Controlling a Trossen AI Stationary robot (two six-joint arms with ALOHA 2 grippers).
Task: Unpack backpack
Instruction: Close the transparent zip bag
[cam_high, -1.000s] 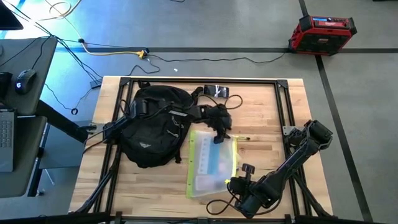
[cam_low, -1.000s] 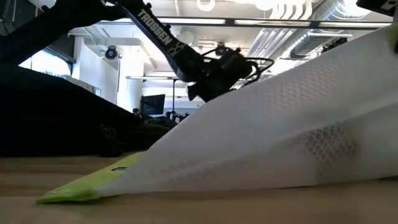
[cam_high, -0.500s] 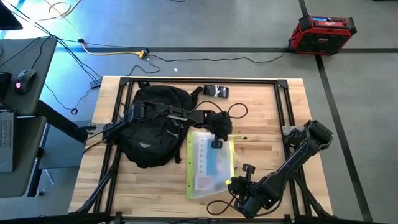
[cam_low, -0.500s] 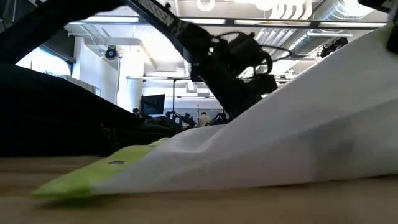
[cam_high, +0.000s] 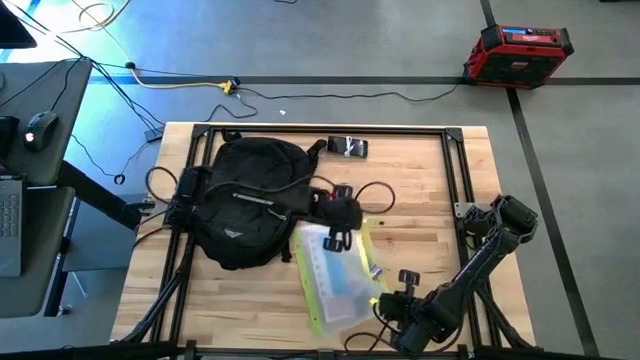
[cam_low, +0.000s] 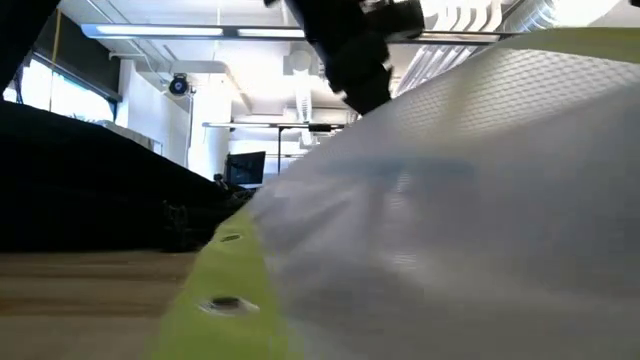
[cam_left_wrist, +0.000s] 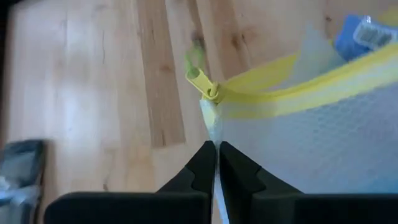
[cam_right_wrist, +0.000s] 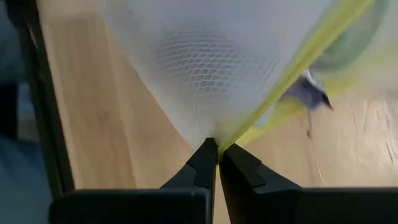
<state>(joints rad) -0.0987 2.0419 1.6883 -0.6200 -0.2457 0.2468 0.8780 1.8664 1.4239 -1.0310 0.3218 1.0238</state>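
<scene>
I hold a yellow-zippered mesh pouch (cam_high: 340, 283) between both arms: left end effector (cam_high: 337, 237) pinching its far corner, right end effector (cam_high: 385, 305) its near corner. The backpack (cam_high: 245, 200) lies left on the bench (cam_high: 420, 200).

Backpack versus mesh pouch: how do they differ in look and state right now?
The backpack is black, opaque and rounded; the mesh pouch is flat, see-through white with yellow-green trim. The backpack lies ungripped on the table; the pouch is pinched at opposite corners by the left claw and right claw. Both are soft, zippered holders.
</scene>
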